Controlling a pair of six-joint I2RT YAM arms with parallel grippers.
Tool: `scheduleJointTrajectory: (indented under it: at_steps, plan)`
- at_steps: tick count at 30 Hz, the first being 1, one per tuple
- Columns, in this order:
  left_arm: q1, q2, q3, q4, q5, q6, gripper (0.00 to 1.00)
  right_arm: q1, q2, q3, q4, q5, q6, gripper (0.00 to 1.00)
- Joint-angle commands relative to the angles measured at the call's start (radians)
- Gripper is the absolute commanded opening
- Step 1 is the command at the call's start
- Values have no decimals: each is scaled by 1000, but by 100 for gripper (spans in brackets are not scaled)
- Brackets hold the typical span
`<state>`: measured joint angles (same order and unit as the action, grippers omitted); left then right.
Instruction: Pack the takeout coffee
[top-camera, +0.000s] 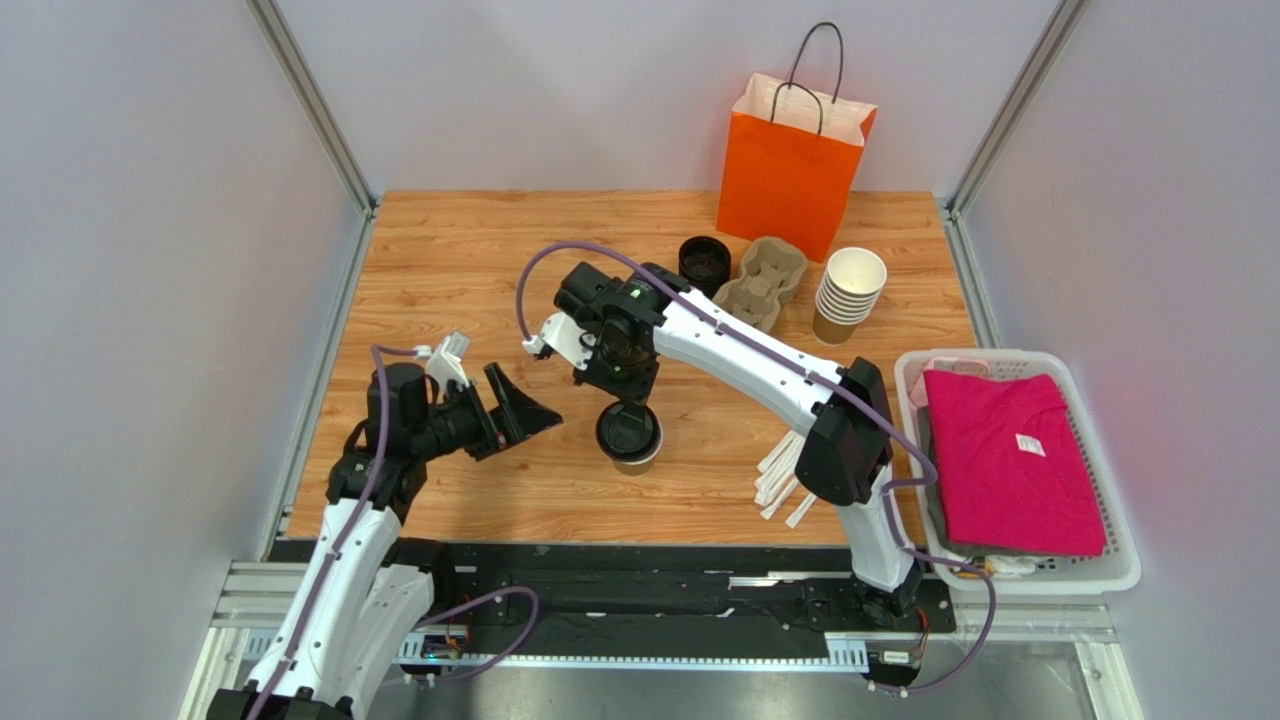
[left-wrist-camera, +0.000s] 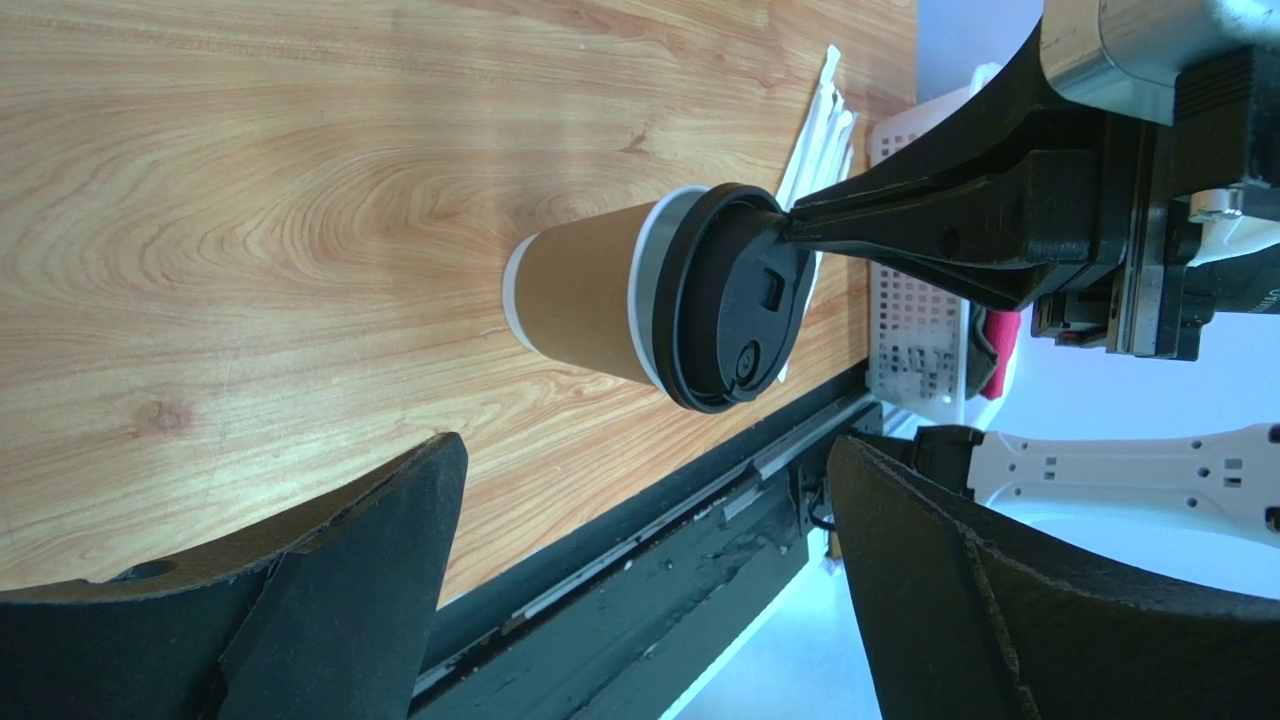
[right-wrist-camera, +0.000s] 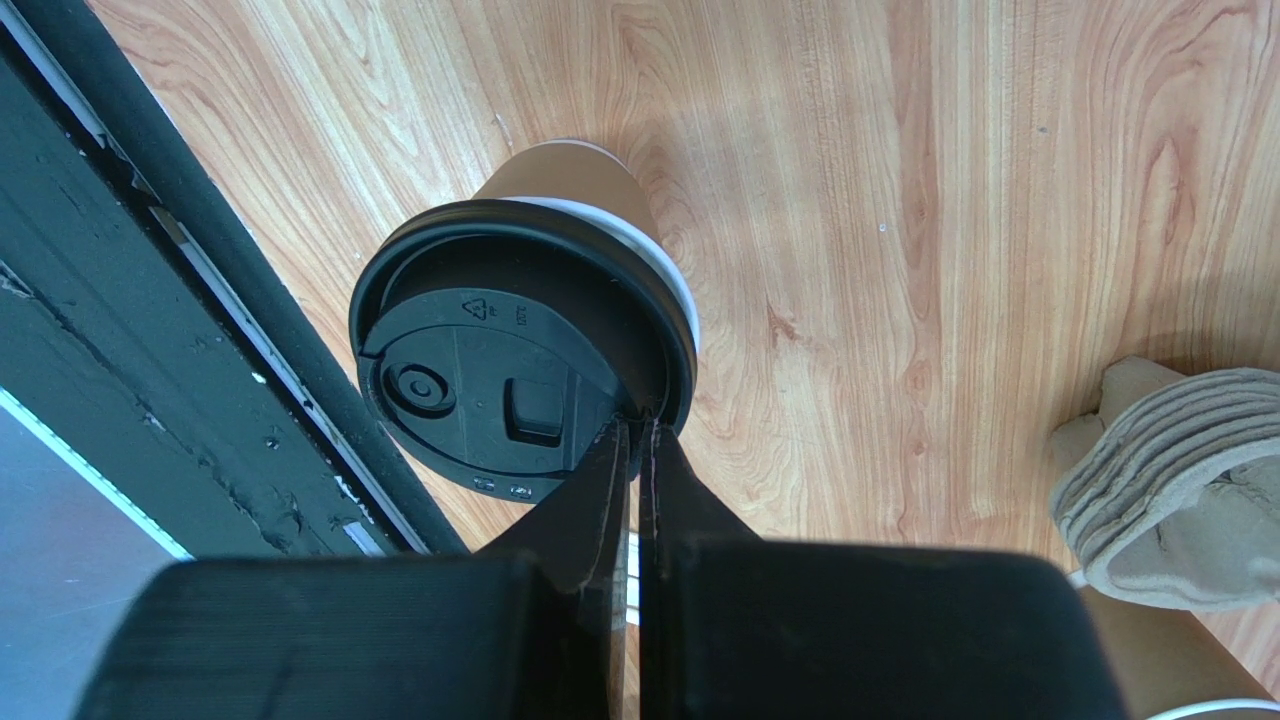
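The takeout coffee (top-camera: 628, 432), a tan-brown paper cup with a black lid, stands on the wooden table near the front middle. My right gripper (top-camera: 619, 387) reaches down from behind it. In the right wrist view the right gripper (right-wrist-camera: 637, 435) is shut, with its tips pinching the rim of the lid (right-wrist-camera: 504, 375). The lid (left-wrist-camera: 732, 296) sits slightly tilted on the cup (left-wrist-camera: 579, 293). My left gripper (top-camera: 529, 408) is open and empty, low over the table a little to the left of the cup. In the left wrist view the left gripper (left-wrist-camera: 643, 488) faces the cup's side.
An orange paper bag (top-camera: 792, 143) stands at the back. In front of it are a stack of black lids (top-camera: 703, 263), a pulp cup carrier (top-camera: 762, 279) and a stack of lidless cups (top-camera: 851, 293). White stirrers (top-camera: 784, 473) lie right of the cup. A white basket (top-camera: 1115, 563) holds a pink cloth.
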<state>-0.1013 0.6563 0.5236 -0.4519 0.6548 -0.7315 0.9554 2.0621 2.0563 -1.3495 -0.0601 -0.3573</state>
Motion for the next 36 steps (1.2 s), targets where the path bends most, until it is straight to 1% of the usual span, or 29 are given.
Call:
scheduleJointTrajectory:
  at_steps: [1,23,36]
  plan:
    - [6,0,-8,36,19,-9,99,5,13,44,-25,14,-29,0]
    - [6,22,-14,42,14,-5,99,-24,56,36,-54,6,-52,0]
    - [6,31,-16,45,5,-3,99,-44,66,28,-17,57,-63,0]
